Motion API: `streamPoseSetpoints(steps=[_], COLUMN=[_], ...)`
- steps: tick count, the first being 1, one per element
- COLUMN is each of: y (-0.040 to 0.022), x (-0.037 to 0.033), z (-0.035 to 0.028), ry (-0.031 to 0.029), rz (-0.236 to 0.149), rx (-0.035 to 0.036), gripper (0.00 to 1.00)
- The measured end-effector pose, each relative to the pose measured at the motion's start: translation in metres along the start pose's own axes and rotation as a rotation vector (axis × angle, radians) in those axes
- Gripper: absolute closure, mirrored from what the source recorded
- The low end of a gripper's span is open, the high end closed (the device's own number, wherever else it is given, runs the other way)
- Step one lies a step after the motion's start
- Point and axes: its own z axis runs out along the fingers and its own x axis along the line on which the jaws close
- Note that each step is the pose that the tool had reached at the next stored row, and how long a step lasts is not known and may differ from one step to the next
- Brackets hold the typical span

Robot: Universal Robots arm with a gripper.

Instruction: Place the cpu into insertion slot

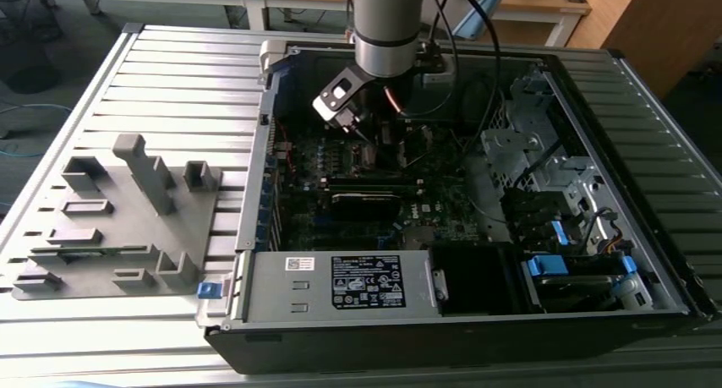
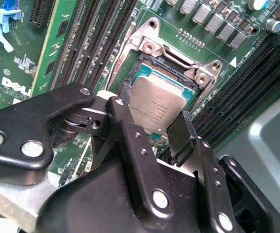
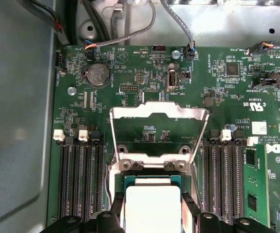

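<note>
Silver-grey thin square cpu sits within the silvery-framed square insertion slot, black gripper fingers pinching its opposite edges; the hinged metal cover plate stands raised, long black memory slots close alongside.

A grey metal table with long raised ribs carries everything here. Two things lie directly on it. The big one is an open computer case, lying on its side with the open face up. The gripper hangs down inside it, so the case sits right beneath the tool and spreads out around it. The other is a grey plastic block with cut-out pockets and a few upright posts. It lies flat on the ribs well apart from the gripper, towards the exterior view's left, just beside the case wall. Bare ribs show past the case on the far side of the tool.
</note>
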Motion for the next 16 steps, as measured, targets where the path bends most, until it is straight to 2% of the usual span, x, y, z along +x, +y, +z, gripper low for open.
streamPoseSetpoints(steps=[16], y=[-0.0024], x=[0.0001], z=[0.0052], ry=[0.0003], rz=[0.0], rx=[-0.0001], gripper=[0.46])
